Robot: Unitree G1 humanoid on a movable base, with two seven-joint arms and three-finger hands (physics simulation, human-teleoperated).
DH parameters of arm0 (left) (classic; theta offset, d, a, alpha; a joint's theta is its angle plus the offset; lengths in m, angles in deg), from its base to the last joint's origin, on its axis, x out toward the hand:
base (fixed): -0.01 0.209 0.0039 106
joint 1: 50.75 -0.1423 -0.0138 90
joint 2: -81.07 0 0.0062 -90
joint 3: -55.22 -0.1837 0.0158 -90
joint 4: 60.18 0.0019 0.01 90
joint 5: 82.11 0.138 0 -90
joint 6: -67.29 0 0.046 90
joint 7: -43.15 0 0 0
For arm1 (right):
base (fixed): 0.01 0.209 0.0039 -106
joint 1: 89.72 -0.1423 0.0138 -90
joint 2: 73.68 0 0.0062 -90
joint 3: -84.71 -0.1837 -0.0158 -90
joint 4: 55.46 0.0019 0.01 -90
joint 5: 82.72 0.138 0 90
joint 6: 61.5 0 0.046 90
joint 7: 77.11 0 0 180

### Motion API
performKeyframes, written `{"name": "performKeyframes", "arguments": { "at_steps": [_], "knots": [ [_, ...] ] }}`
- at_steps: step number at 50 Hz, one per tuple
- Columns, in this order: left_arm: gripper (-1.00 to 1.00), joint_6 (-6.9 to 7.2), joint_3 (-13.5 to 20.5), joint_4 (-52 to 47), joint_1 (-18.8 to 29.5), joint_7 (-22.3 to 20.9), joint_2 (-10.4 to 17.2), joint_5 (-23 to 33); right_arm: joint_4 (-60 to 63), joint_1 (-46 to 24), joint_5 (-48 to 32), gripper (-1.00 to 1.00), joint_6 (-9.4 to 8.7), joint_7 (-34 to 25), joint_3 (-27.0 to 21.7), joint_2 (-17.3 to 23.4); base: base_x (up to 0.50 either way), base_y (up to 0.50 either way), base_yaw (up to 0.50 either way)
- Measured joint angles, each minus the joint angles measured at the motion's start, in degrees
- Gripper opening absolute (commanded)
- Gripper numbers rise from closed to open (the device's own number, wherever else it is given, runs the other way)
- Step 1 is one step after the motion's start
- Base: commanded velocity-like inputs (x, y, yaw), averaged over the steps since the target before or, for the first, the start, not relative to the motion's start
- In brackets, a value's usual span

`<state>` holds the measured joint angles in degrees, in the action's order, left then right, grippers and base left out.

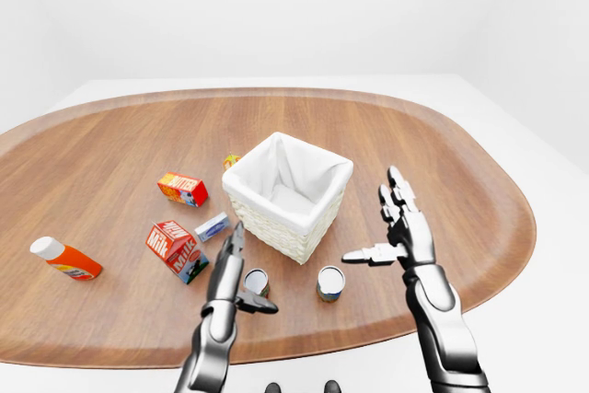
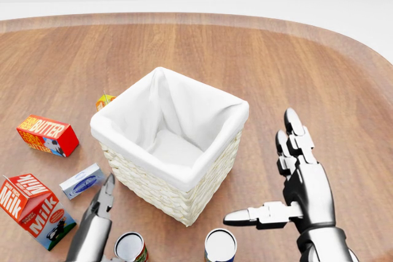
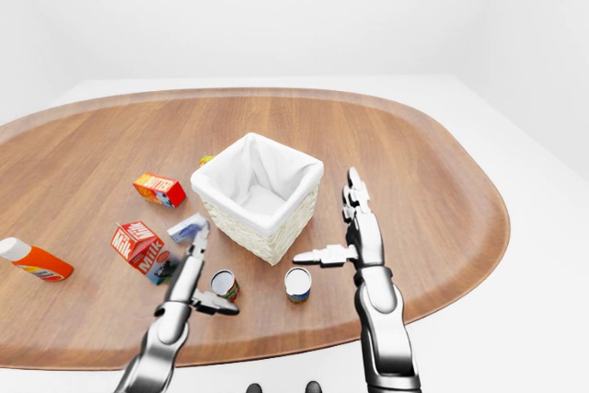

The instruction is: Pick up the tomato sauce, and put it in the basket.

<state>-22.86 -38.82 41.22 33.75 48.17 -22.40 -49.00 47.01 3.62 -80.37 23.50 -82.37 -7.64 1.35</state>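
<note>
Left hand (image 1: 227, 275): open, fingers straight and pointing up the left-eye view, thumb stuck out to the right along the table (image 1: 442, 163). Nothing grasped.

Tomato sauce (image 1: 256, 282): red-labelled can, upright on the table, in the crook between the left hand's fingers and its thumb. It is just right of the palm and just above the thumb in the left-eye view. Whether any finger touches it, cannot tell. It is outside the basket (image 2: 123, 142), which stands just beyond the left hand's fingertips, up and to the right.

Right hand (image 1: 405, 227): open as well, fingers stretched upward, thumb pointing left. Holding nothing. A second can (image 1: 329, 283), blue-labelled, stands just below and left of that thumb's tip, apart from it. The basket is to this hand's left.

Left of the left hand: milk carton (image 1: 175, 248) level with the fingers, a small blue-white box (image 1: 213, 225) near the fingertips, a butter box (image 1: 182, 188) further up, and an orange bottle (image 1: 66, 260) lying well off to the left.
</note>
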Motion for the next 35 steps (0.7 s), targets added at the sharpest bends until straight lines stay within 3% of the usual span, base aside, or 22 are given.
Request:
{"name": "performKeyframes", "arguments": {
  "at_steps": [21,35],
  "knots": [
    [1.00,-0.53,-0.01,1.35,0.32,0.40,-0.05,-0.24,-0.35,-0.31,0.03,1.00,0.00,0.06,-0.13,0.03,0.00,0.00,0.00],
    [1.00,-1.86,0.20,4.18,1.27,1.18,0.08,-0.64,-0.65,-0.32,-0.07,1.00,0.00,0.08,-0.07,0.03,0.00,0.00,0.00]
  ]
}}
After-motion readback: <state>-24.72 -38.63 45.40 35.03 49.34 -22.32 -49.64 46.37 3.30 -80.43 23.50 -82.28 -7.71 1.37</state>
